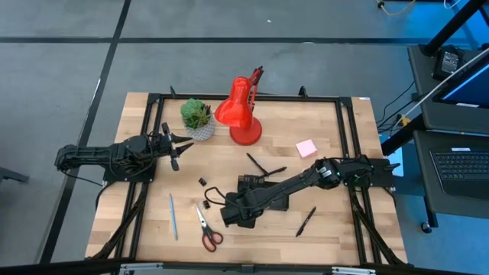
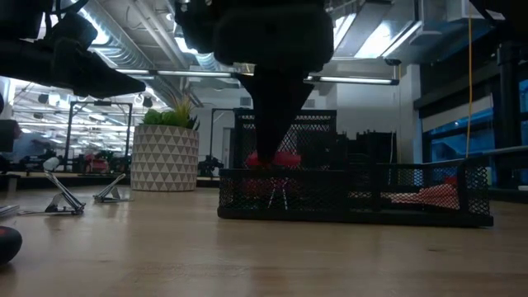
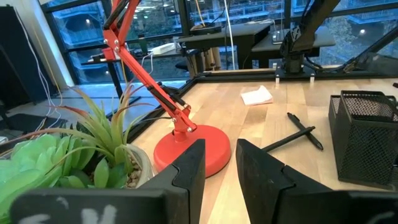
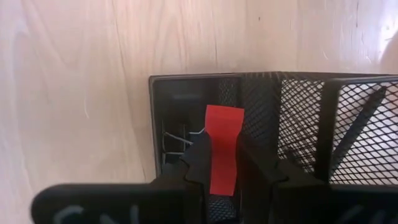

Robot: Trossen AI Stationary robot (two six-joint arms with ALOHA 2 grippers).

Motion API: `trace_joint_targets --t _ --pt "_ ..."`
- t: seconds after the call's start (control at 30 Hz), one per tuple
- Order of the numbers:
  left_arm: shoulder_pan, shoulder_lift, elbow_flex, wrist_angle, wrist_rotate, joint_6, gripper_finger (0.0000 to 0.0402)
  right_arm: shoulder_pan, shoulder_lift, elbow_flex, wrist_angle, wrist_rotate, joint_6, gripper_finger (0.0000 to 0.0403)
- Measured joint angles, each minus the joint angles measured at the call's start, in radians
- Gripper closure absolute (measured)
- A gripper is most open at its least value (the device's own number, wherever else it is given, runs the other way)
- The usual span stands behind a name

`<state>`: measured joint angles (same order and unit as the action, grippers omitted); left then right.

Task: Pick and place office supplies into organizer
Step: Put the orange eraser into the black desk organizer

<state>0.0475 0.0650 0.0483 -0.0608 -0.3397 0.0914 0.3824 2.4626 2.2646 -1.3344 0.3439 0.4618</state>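
Observation:
The organizer (image 1: pixel 276 205), a low black mesh tray, stands on the table's near middle. My right gripper (image 4: pixel 224 152) hangs over its left end compartment (image 4: pixel 186 112), shut on the tiny red block (image 4: pixel 224 134). A binder clip (image 4: pixel 174 142) lies in that compartment. On the table lie the red-handled scissors (image 1: pixel 208 229), the blue pen (image 1: pixel 173 215), black pens (image 1: pixel 263 164) (image 1: pixel 306 221), small black clips (image 1: pixel 203 182) and the pink sticky pad (image 1: pixel 306 147). My left gripper (image 1: pixel 177 149) waits open near the table's left edge, beside the plant. My right gripper pinches the red block's two long sides (image 4: pixel 214 168) between its fingers, coming from above and pointing down. The block stands upright, lifted clear, at about the height of the organizer's rim (image 2: pixel 285 159).
The red desk lamp (image 1: pixel 241 114) and the potted plant (image 1: pixel 197 114) stand at the far side. A black metal frame (image 1: pixel 344 114) runs around the table. The scissors, small black clips and the blue pen lie left of the organizer, and bare wood lies along the near edge.

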Motion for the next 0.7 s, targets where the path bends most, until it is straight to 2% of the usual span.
trace_joint_targets --t 0.37,0.7 --pt "0.000 0.000 0.000 0.000 0.000 0.000 0.0315 0.000 0.000 0.000 0.009 0.002 0.027 0.0339" --pt "0.000 0.000 0.000 0.000 0.000 0.000 0.0315 0.000 0.000 0.000 0.017 0.002 0.031 0.0312"
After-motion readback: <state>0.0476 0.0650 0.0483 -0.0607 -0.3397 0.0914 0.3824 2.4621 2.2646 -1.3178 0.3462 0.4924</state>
